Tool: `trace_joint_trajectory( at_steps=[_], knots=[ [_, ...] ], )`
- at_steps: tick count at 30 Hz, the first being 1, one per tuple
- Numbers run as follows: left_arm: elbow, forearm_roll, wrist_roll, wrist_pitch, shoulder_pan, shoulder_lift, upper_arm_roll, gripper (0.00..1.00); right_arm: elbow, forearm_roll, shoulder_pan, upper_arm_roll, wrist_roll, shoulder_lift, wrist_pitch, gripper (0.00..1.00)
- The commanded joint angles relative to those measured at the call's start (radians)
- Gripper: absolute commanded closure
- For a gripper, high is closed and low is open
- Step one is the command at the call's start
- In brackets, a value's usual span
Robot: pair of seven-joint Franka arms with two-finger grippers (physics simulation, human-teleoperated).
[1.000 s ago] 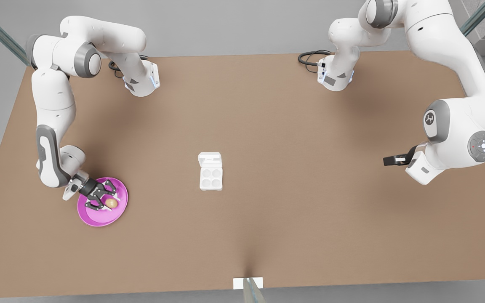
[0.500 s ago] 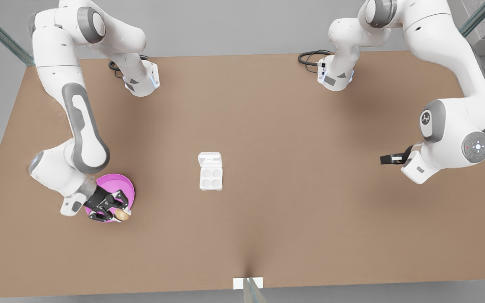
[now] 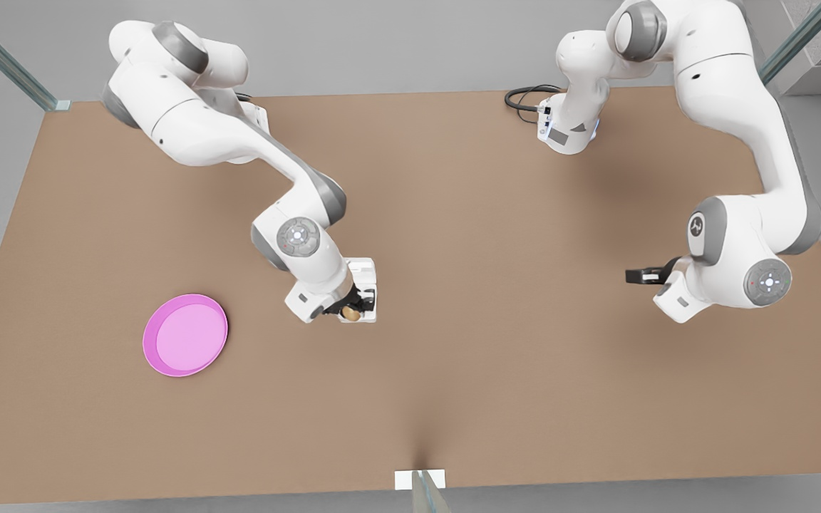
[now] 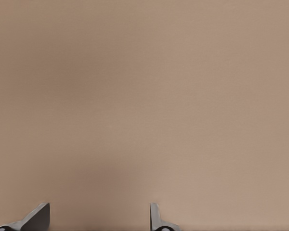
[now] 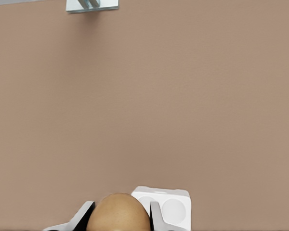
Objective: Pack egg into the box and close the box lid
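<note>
Now | egg (image 5: pixel 119 212) between right claw (image 5: pixel 119 219) fingers | above box (image 5: pixel 169 208)

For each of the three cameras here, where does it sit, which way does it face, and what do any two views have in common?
Front view: high above the table, looking steeply down; both arms show, the pink plate at its left.
Left wrist view: rides the arm waiting at the front view's right, facing bare table; the left gripper is open, its fingertips showing.
Right wrist view: rides the arm over the box, looking past the right gripper shut on the egg.
Shared: front and right wrist views both show the egg and the box.
</note>
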Motion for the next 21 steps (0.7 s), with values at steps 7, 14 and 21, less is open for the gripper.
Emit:
trace_joint_trajectory(
  at_steps=[7, 14, 21],
  knots=[
    [0.000, 0.010, 0.000, -0.001, 0.001, 0.005, 0.000, 0.00, -0.035, -0.041, 0.056, 0.008, 0.037, 0.075, 0.028, 0.38],
    [-0.002, 0.010, 0.009, -0.002, 0.001, 0.007, 0.002, 0.00, -0.100, -0.214, 0.059, 0.003, 0.080, 0.126, -0.047, 0.36],
    [-0.005, 0.010, 0.009, -0.004, -0.001, 0.014, 0.000, 0.00, -0.123, -0.234, 0.066, 0.005, 0.082, 0.147, -0.041, 0.00]
  ],
)
